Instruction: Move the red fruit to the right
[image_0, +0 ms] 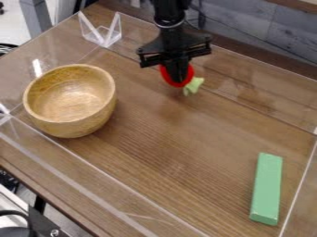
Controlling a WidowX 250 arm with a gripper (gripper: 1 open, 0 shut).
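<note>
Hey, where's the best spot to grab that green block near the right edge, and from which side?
Grip the green block across its narrow width at mid-length, coming down from above. It lies flat and long, so its long sides give parallel faces, and the clear wall beside it likely blocks a sideways approach.
</note>
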